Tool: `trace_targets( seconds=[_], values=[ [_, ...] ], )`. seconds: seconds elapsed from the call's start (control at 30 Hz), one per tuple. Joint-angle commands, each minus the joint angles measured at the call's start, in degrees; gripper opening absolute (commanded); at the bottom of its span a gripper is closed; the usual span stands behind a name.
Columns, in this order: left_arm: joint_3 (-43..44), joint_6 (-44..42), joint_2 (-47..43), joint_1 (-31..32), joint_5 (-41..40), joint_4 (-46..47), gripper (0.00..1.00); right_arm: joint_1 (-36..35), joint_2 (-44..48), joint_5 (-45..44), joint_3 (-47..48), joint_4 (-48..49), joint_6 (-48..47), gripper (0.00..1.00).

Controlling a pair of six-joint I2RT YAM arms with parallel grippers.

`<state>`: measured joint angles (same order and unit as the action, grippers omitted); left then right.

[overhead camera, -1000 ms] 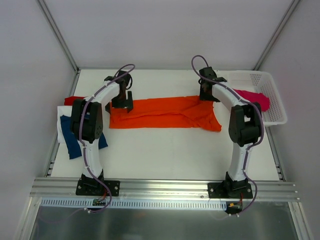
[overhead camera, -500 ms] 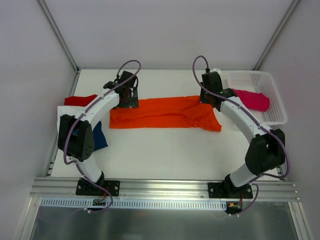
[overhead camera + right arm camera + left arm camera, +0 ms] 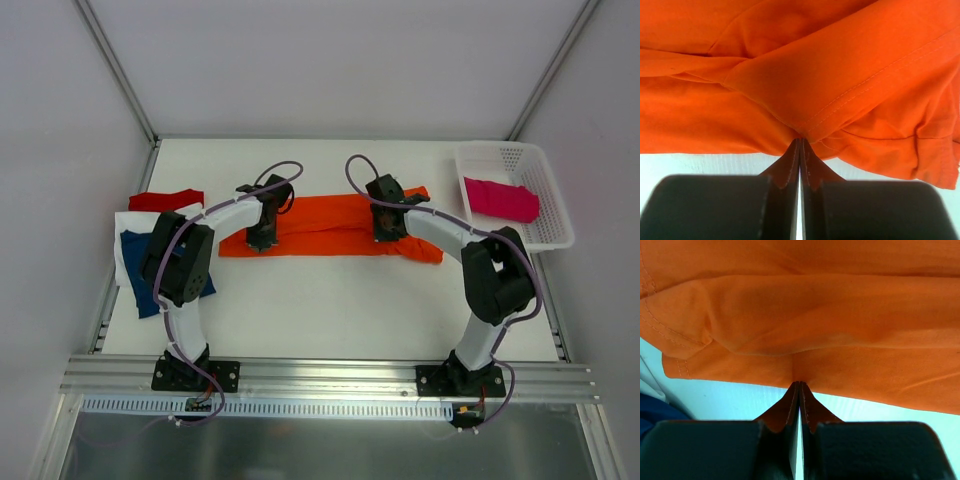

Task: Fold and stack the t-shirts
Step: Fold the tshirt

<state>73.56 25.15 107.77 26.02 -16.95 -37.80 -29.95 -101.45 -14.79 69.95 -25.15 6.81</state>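
Right now the big white surface [image 3: 330, 310] holds everything. The biggest thing on it is the orange shirt [image 3: 330, 222]. It lies in a long flat band across the middle, already doubled over on itself. At the far right sits a white basket [image 3: 560, 243] with a pink shirt [image 3: 500, 198] inside it. On the left side there is a pile: a blue shirt [image 3: 140, 275] lies on a white shirt [image 3: 125, 225], and a red shirt [image 3: 165, 199] is just behind them. The left tool [image 3: 262, 238] is down at the near edge of the orange shirt, close to its left end. The right tool [image 3: 385, 230] is down at the near edge too, closer to the right end. Up close, the left tool [image 3: 799, 390] is squeezed tight, with a little tuck of the orange cloth [image 3: 840, 315] pinched at its tip. The right tool [image 3: 800, 146] is squeezed tight on the cloth [image 3: 790, 75] the same way. This looks like the folding step for the orange shirt, with both tools gripping one long edge. Next, both arms likely need to lift together and carry that edge across, at the same speed, so the cloth stays smooth. Then the shirt can go on the pile.
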Motion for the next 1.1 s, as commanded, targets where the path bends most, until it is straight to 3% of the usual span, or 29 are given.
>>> trace_targets(
  seconds=[0.0,0.67,1.07],
  values=[
    [1.76,0.43,0.43,-0.44,-0.97,0.45,0.00,-0.45,-0.85,1.08,1.59,-0.08,1.54,0.00],
    [7.56,-1.59,4.12,-4.92,-5.29,0.36,0.00,-0.72,-3.75,-7.27,8.53,-5.00,0.14,0.01],
    [9.84,-4.31,4.82,-7.21,-7.57,0.27,0.00,-0.72,-8.94,-6.66,15.04,-6.41,-0.57,0.01]
  ],
)
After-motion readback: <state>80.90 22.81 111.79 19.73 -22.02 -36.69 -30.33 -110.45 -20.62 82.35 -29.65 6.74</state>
